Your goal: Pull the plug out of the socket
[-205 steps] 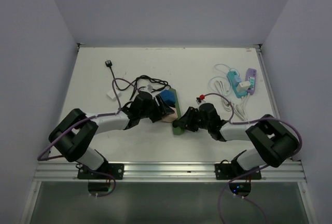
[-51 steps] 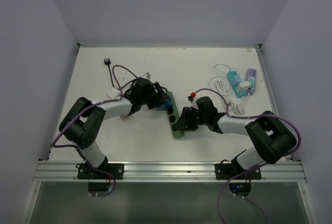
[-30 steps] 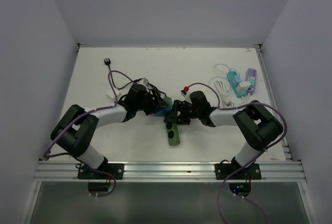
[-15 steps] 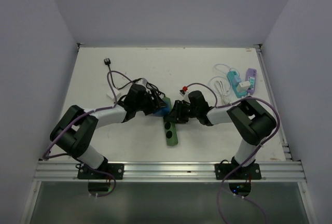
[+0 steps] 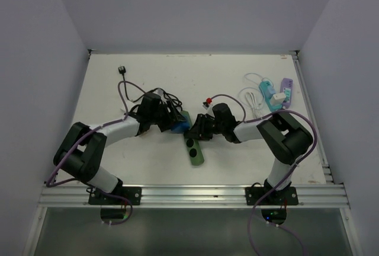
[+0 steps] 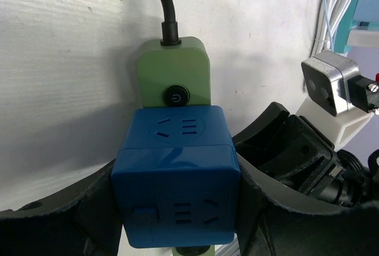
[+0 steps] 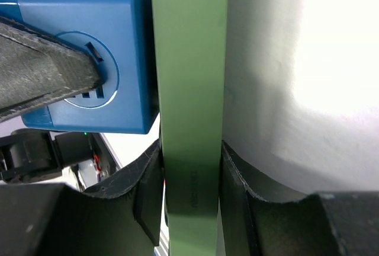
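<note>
Blue plug (image 6: 176,179) btwn L fingers (image 6: 89,211); green socket (image 7: 190,90) btwn R fingers (image 7: 148,192), seemingly mated.

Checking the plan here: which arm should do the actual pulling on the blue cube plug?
Left. The left gripper clamps the blue cube plug, seated on the green power strip. The right gripper is shut on that strip, so it likely suits anchoring.

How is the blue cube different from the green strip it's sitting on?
The blue cube is a chunky block; the green strip is long and flat. The green strip has a round black button and a black cable at its end; the blue cube shows only slot holes. The left gripper clamps the blue cube, the right gripper clamps the green strip. Both look plastic and sit pressed together.
</note>
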Tool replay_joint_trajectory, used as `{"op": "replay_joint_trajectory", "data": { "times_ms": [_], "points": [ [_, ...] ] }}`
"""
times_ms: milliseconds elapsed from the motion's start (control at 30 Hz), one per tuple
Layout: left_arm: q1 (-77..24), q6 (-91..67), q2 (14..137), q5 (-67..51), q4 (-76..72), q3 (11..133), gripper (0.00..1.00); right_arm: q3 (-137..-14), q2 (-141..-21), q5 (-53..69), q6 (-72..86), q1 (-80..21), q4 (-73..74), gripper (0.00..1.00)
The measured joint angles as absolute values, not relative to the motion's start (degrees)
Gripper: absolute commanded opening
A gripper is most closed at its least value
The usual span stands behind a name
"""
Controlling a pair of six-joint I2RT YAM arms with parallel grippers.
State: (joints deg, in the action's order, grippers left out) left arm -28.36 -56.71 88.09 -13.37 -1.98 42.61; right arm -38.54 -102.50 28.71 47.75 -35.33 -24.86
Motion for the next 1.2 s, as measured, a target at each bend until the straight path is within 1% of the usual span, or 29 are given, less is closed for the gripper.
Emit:
{"op": "replay_joint_trajectory", "data": {
  "times_ms": [200,433,533,733,900,1033,1100,1200],
  "points": [
    [-24.1,-57.0,86.2,-18.6,-1.5,41.5,0.0,-39.4,-103.4,27.7,47.7,-35.7,-27.0,0.0],
    [-23.6,-57.8,84.2,-18.3,-1.3,40.4,0.0,-39.6,-103.5,27.0,47.7,-36.2,-27.7,0.0],
    [-25.1,-58.6,83.7,-15.7,-1.2,40.2,0.0,-39.6,-103.5,26.9,47.8,-36.3,-27.6,0.0],
    [-31.6,-61.3,83.7,-5.7,-0.7,40.6,0.0,-38.9,-103.5,26.7,49.3,-36.0,-26.4,0.0],
    [-32.4,-61.4,83.7,-3.9,2.3,42.5,0.0,-38.7,-103.5,26.9,49.6,-35.9,-26.5,0.0],
    [-30.0,-60.8,83.7,-7.2,2.7,42.9,0.0,-38.4,-103.5,27.7,49.6,-35.4,-27.2,0.0],
    [-26.8,-60.4,82.6,-10.9,2.2,42.9,0.0,-38.0,-103.8,26.9,50.9,-34.1,-27.7,0.0],
    [-21.6,-59.4,79.9,-13.0,0.9,42.9,0.0,-37.9,-103.8,25.0,51.7,-31.0,-28.2,0.0]
  ]
}}
